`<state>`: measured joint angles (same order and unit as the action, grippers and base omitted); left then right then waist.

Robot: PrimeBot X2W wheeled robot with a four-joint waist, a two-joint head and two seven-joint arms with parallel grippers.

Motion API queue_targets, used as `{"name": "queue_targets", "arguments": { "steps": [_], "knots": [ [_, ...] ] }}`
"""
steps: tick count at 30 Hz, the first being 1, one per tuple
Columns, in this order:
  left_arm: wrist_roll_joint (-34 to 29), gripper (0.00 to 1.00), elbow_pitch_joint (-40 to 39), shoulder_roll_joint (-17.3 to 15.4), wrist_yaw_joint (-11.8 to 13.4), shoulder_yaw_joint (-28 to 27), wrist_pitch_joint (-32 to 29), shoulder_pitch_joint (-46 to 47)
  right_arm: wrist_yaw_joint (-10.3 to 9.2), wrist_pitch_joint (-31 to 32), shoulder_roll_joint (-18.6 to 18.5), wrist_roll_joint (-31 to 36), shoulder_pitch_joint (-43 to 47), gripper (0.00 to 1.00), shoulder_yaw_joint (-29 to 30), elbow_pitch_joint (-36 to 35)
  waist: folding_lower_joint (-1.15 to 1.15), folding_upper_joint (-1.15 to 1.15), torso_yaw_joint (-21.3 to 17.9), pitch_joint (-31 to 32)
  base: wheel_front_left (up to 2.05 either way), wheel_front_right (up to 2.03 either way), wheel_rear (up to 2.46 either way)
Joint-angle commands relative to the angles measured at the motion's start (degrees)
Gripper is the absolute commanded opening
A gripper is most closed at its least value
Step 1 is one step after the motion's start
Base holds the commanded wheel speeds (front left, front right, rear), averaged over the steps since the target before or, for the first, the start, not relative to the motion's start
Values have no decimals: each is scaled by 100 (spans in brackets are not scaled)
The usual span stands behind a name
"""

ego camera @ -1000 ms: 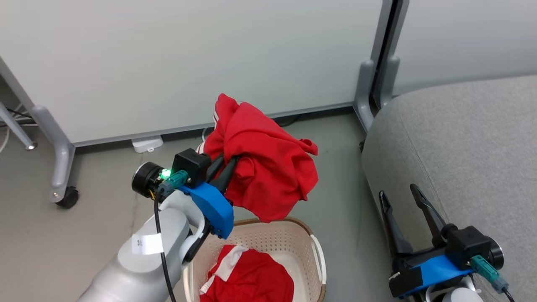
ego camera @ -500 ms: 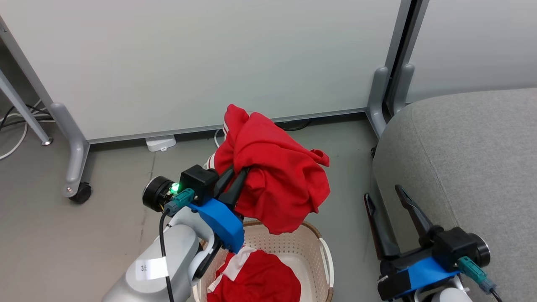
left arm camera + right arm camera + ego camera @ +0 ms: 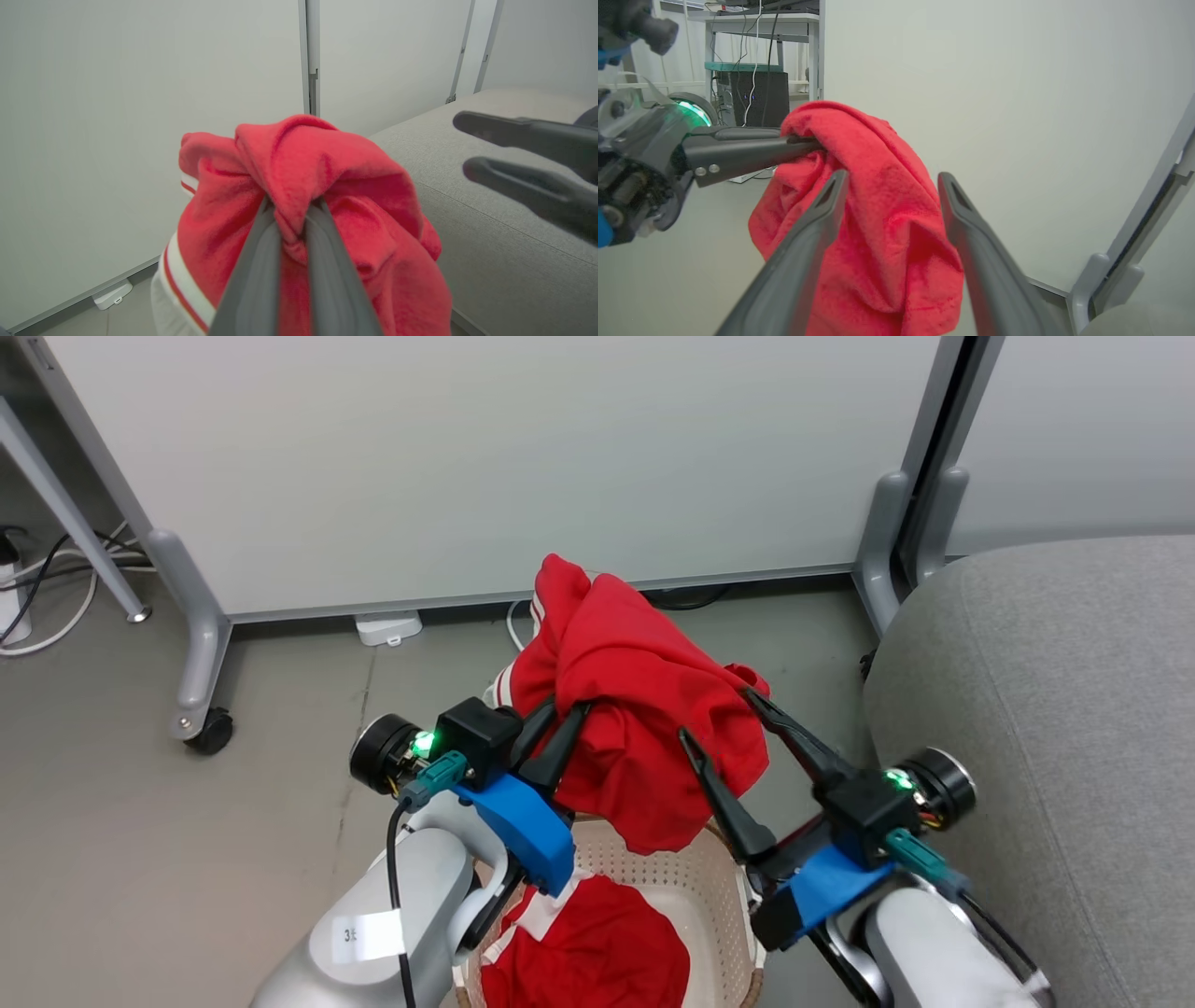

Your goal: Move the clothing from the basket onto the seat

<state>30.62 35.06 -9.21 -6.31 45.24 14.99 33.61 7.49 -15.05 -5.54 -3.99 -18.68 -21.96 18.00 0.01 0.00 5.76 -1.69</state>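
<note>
lifted garment [image 3: 644,709]: hanging above basket [image 3: 686,882], looking soft, light, floppy
left gripper [image 3: 568,707]: fingers pinching a bunched fold
right gripper [image 3: 717,712]: fingers apart, just beside the drooping side
hold: grabbing a thick bunch, likely safest
other garment [image 3: 597,961]: lying in basket

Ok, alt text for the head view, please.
The left claw holds a red garment pinched above a white basket, where a second red garment lies. The open right claw points at the held cloth, close by; a grey sofa seat is at the right.
</note>
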Motion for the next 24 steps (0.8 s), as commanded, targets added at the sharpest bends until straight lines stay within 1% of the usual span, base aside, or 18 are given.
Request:
{"name": "queue_targets", "arguments": {
  "steps": [1,2,3,4,5,6,8,14,15,16,24],
  "knots": [
    [-27,0,-12,8,-27,-9,30,105,0,-20,-29,45,-112,100,-24,41,-1,0,35,-34,0,0,0],
    [-61,0,-2,67,-40,13,29,128,0,-19,-31,85,-296,100,-161,350,-1,0,88,-67,0,0,0],
    [-61,0,-2,67,-40,13,29,128,0,-19,-31,85,-296,100,-161,350,-1,0,88,-67,0,0,0],
    [-108,0,-3,125,-53,50,29,166,0,-19,2,135,-499,100,-261,656,-1,0,144,-103,0,0,0],
    [-108,0,-3,125,-53,50,29,166,0,-19,2,135,-499,100,-261,656,-1,0,144,-103,0,0,0],
    [-144,0,-12,176,-67,84,29,211,0,-20,25,218,-716,100,-328,938,-1,0,199,-146,0,0,0],
    [-165,0,-24,227,-76,114,29,242,0,-19,54,277,-866,100,-408,1223,-1,0,251,-191,0,0,0],
    [-219,0,-66,341,-99,201,30,301,0,-19,139,231,-1181,100,-543,1716,-1,0,344,-268,0,0,0],
    [-225,0,-68,352,-104,216,30,305,0,-19,155,204,-1220,38,-562,1797,-1,0,358,-271,0,0,0],
    [-229,0,-67,361,-109,229,30,308,0,-19,174,163,-1251,0,-584,1851,-1,0,370,-273,0,0,0],
    [-218,0,0,381,-131,271,29,289,0,-21,250,3,-1256,0,-640,1846,-1,0,373,-219,0,0,0]
  ]
}}
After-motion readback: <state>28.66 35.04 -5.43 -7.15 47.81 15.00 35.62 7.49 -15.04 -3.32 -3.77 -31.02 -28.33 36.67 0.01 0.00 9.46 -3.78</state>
